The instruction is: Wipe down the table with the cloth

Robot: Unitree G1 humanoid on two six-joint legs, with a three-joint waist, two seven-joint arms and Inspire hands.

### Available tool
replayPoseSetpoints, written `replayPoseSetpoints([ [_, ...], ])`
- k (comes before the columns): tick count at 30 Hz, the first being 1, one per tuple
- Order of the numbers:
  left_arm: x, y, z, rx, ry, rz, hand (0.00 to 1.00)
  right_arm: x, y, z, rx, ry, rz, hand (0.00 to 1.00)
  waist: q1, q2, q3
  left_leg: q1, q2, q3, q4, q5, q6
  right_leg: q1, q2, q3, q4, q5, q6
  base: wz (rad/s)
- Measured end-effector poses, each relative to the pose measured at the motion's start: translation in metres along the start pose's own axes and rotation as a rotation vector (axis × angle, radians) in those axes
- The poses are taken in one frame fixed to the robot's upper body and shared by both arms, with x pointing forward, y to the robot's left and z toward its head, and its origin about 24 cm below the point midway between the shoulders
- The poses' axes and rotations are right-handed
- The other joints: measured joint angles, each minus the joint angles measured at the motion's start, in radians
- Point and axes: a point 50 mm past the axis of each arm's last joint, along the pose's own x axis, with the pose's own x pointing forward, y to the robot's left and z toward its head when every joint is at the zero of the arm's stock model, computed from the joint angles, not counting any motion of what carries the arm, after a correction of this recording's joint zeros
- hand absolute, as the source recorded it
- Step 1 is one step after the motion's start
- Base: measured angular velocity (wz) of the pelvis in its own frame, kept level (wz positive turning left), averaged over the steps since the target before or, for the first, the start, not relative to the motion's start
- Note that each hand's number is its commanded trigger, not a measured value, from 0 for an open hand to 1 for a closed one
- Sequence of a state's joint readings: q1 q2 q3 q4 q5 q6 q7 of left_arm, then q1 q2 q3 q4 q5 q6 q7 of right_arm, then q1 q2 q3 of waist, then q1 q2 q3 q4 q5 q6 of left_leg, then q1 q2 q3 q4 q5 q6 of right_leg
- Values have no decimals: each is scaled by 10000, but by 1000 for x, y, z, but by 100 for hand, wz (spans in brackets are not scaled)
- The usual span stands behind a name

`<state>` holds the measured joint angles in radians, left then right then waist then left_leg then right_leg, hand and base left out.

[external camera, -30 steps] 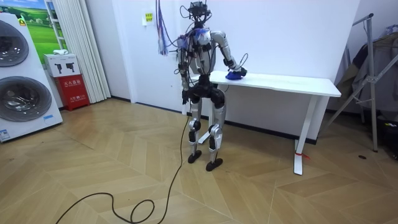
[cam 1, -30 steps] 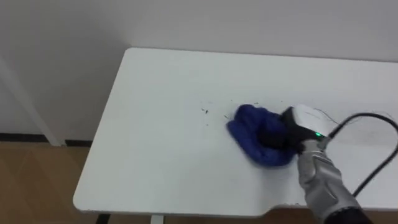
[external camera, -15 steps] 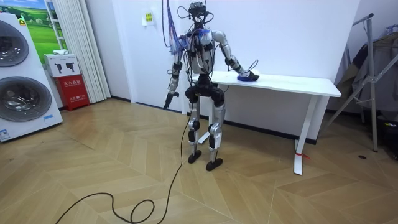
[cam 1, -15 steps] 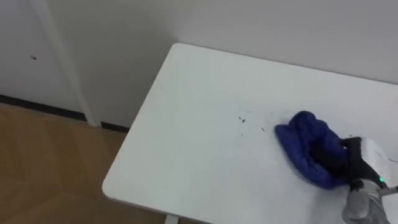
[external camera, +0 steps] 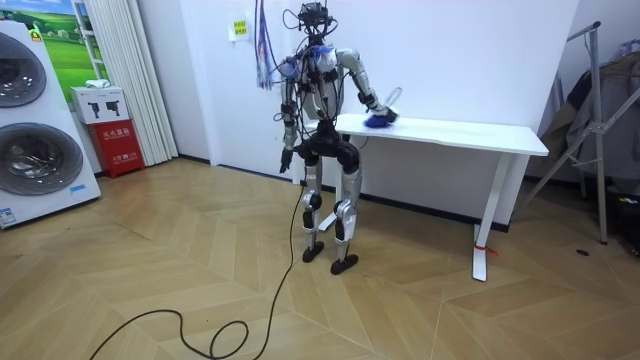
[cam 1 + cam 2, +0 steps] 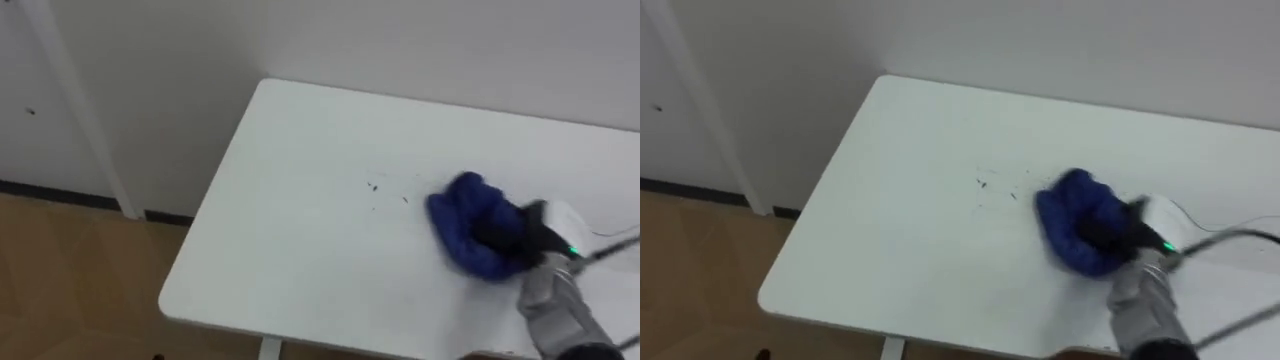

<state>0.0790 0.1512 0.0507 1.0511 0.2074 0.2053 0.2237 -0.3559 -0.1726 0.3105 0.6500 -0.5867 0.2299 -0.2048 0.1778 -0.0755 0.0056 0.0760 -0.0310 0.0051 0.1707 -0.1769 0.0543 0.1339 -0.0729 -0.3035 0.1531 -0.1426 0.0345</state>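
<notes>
Right hand: the right hand (image 6: 548, 225) comes in from the lower right and lies on top of the blue cloth (image 6: 462, 212). Its dark fingers (image 6: 505, 236) are curled into the folds, so it holds the cloth and presses it down together.
Blue cloth: it is bunched into a thick pad under and in front of the hand, flat on the table (image 6: 300, 200). Held this way, I think, the cloth goes along with the hand and does not slip out.
Dark specks: a few small specks (image 6: 385, 190) lie on the table just beyond the cloth, on the side away from the wrist, near the cloth but apart from it. They seem to be the dirt that the wiping is for.
Table end: the rounded left end of the table is well apart from the hand, past the specks, and looks clean.
Left hand: the left hand (image 5: 285, 157) hangs beside the robot's hip, far from the table and idle.
Stance: the robot stands at the table's end by the wall, its right arm stretched over the top.
Judgement: the wiping is under way, and a stroke away from the wrist would carry the cloth over the specks.
</notes>
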Motion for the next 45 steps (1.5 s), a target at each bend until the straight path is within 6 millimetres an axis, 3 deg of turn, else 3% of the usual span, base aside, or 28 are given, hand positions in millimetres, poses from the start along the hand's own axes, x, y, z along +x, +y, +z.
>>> replayPoseSetpoints([
  [1,-1,-3,9,-92,-198,-68,0,7,-4,27,111,-710,141,100,143,-41,81,-113,18,-130,4,41,-51,-71,31,-109,-25,-2,-24,27],
  [2,-1,-5,11,-178,-271,-117,0,9,-7,35,125,-929,153,100,228,-52,87,-161,13,-234,1,76,-61,-102,28,-228,-32,-2,-24,60],
  [3,-2,-7,13,-407,-333,-208,0,14,-11,39,171,-1037,202,100,296,-85,71,-222,-11,-407,-21,192,-53,-104,1,-448,-42,-4,-25,81],
  [5,-3,-4,-3,-579,88,-189,0,17,-7,26,370,-450,431,100,296,-81,74,-161,-50,-788,-59,234,-46,64,-5,-566,-48,-6,-22,79],
  [6,-3,0,-16,-584,432,-66,0,14,-1,5,701,246,566,100,264,-134,52,-160,-79,-949,-42,235,-42,161,-13,-576,-41,-6,-22,74],
  [9,-5,13,-50,-568,1337,306,0,-10,9,-56,2245,1319,-258,100,-286,-169,10,-102,-222,-913,33,271,19,510,-203,-653,-109,-35,24,72],
  [12,-4,38,-67,-658,1778,1098,0,-40,-2,-130,2733,3330,-1520,100,-605,-322,-79,-109,-375,-706,145,275,31,698,-329,-565,-123,-110,158,32],
  [13,-3,48,-67,-689,1786,1332,0,-52,-8,-156,2945,4315,-2003,100,-798,-323,-79,-127,-378,-689,181,260,52,715,-342,-560,-116,-82,177,9],
  [16,0,62,-56,-1123,1390,1760,0,-81,-18,-202,3139,6065,-2712,100,-1019,-228,-141,-141,-332,-574,187,89,275,697,-280,-541,-31,-134,245,-8],
  [18,2,61,-48,-1264,1085,1772,0,-89,-21,-213,3058,6502,-2839,100,-1149,-124,-209,-123,-327,-452,226,40,292,705,-279,-549,-26,-135,247,-27],
  [20,3,57,-40,-1349,863,1612,0,-91,-21,-215,2947,6556,-2857,100,-1141,-20,-264,-106,-323,-302,286,2,286,709,-277,-446,-32,-136,247,-34],
  [23,4,47,-24,-1515,512,1226,0,-77,-21,-201,2844,6324,-2753,100,-866,68,-278,-125,-222,143,372,-45,252,555,-244,-87,-12,-139,251,-52],
  [26,3,22,-13,-1538,523,466,0,-45,-23,-164,2372,5755,-2367,100,-585,298,-265,-156,-93,601,398,-39,149,283,-155,167,7,-83,150,-70],
  [27,3,12,-7,-1413,456,173,0,-32,-20,-141,2014,5113,-1994,100,-368,385,-255,-183,15,779,395,-22,94,109,-63,349,36,-1,22,-83],
  [28,2,5,-2,-1347,378,-60,0,-16,-14,-106,1659,4038,-1451,100,-210,443,-241,-229,40,676,355,14,51,-54,50,482,96,80,-101,-87],
  [29,1,2,-1,-1298,350,-151,0,-9,-14,-88,1293,3381,-1206,100,-199,461,-220,-251,39,561,335,40,38,-148,104,530,136,109,-149,-63],
  [30,1,-2,3,-1266,298,-302,0,0,-6,-49,661,2012,-661,100,-204,466,-212,-332,51,349,334,85,-20,-250,210,521,149,164,-244,-25],
  [32,-1,-11,13,-1336,97,-647,0,7,0,-4,373,564,-111,100,-207,445,-192,-469,67,143,320,178,-105,-339,240,324,156,121,-337,25],
  [34,-4,-20,22,-1903,-44,-1060,0,16,-9,12,245,84,38,100,110,420,-152,-532,14,-51,184,380,-100,-475,189,158,165,10,-389,52],
  [36,-3,-16,10,-2223,329,-1006,0,18,-11,9,193,202,44,100,165,377,-137,-533,-31,-217,97,488,-105,-450,94,-76,126,-31,-393,36],
  [38,-2,-10,-5,-2354,747,-791,0,13,-5,-19,433,944,187,100,68,260,-93,-526,-95,-406,104,492,-104,-272,50,-374,26,-110,-344,49],
  [41,-2,5,-36,-2577,1535,-251,0,-5,2,-62,1830,1797,-523,100,-479,200,-54,-317,-184,-538,91,414,-31,162,-4,-559,-173,-154,-270,42],
  [42,-2,14,-47,-2582,1771,59,0,-15,1,-88,2087,2482,-1004,100,-688,152,-57,-179,-186,-525,73,341,-3,337,-6,-551,-168,-164,-245,26],
  [45,-2,33,-64,-2163,2072,751,0,-61,-10,-168,2504,4868,-2259,100,-886,112,-80,60,-173,-458,281,24,113,620,-59,-556,77,-211,-166,6],
])
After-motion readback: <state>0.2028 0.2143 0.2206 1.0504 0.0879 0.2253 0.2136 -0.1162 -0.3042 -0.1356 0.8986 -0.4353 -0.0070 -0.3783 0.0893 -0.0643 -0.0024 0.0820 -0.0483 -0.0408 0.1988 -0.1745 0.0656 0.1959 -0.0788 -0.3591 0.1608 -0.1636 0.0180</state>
